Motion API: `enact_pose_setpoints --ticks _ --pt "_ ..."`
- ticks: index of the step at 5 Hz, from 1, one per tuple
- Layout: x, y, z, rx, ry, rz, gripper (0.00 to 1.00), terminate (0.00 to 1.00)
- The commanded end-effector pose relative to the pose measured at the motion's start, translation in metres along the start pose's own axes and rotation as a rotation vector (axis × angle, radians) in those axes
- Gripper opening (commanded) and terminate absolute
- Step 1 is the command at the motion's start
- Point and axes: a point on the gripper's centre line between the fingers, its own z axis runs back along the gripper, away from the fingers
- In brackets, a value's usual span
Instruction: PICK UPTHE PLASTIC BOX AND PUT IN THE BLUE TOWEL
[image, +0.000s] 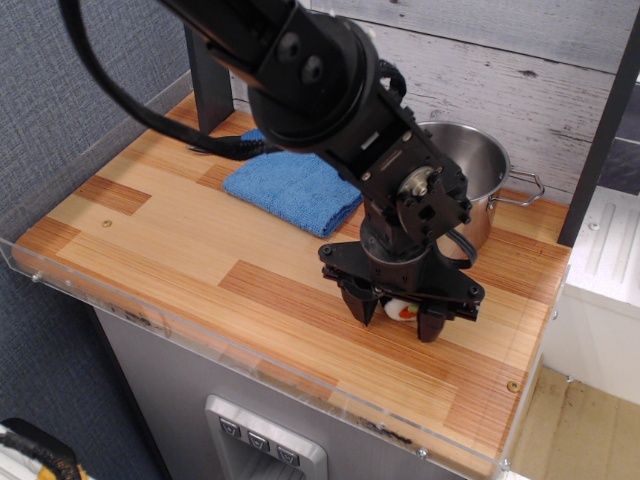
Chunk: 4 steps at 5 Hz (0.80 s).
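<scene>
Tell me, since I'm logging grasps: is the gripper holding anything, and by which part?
The gripper has its fingers closed against the sides of the sushi roll, which sits on the table. It is not lifted.

Steel pot and fork on our wooden table

We see a shiny steel pot (480, 170) with side handles at the striped wooden table's (170, 250) back right; dark fork tines (207, 149) peek out far left.
</scene>
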Motion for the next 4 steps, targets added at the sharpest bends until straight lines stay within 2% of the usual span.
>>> enact_pose_setpoints --ticks 1,2,4 --pt "0.004 0.002 0.010 -0.005 -0.044 0.006 0.00 0.00" --pt "0.003 0.002 0.014 -0.015 -0.042 -0.007 0.00 0.00" --pt "0.003 -0.003 0.064 -0.026 -0.103 -0.080 0.00 0.00"
